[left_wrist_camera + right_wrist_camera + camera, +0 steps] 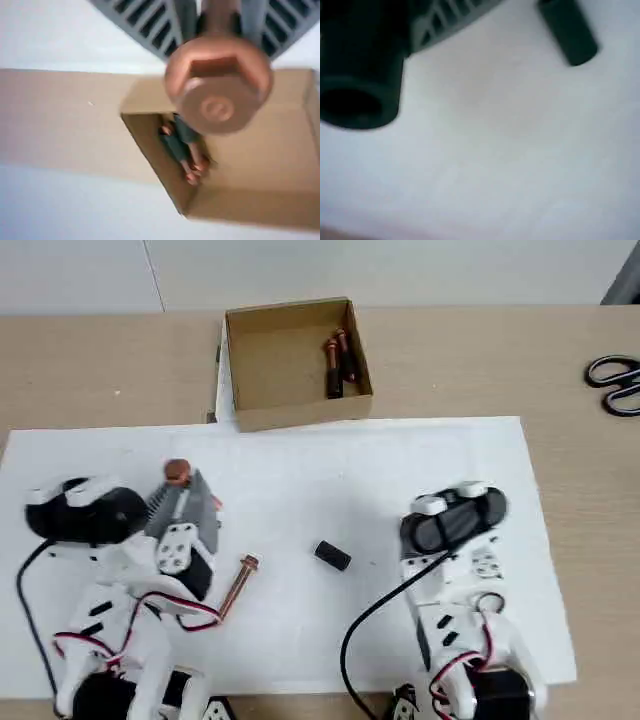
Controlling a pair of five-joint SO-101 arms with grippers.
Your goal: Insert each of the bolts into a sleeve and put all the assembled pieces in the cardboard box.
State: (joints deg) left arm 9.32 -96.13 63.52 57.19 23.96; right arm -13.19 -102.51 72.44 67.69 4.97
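— Step in hand?
— Pairing up, most likely. Got a bolt (177, 472) pinched fast in the left gripper (182, 492), head poking past the fingers toward the cardboard box (300, 416), raised over the white sheet (400, 460) just short of the box's near wall.
— And across the way?
— Looks clamped on a sleeve (360, 90) in the right gripper (455, 515), open bore showing, low over the sheet.
— Anything boxed?
— Two assembled pieces (337, 365), side by side against the box's right wall. Left out on the sheet: a spare bolt (238, 585) just beside the left arm (120, 610), and a spare sleeve (332, 555) between the two arms.
— Next move, then?
— Probably lining shank up with bore and pushing home. Calls for swinging the left gripper away from the box and toward the right one, then meeting on one straight line. Hard to judge the free length of shank; may want a fresh hold first.
— Room for that?
— Plenty of bare sheet between the arms. Mind the spare sleeve lying mid-gap: better to meet above it than sweep through. Mind the spare bolt too, close by the left arm. Keep off the box's near wall while turning. No trouble from the scissors (615, 385), well apart by the table's (100, 370) right edge.
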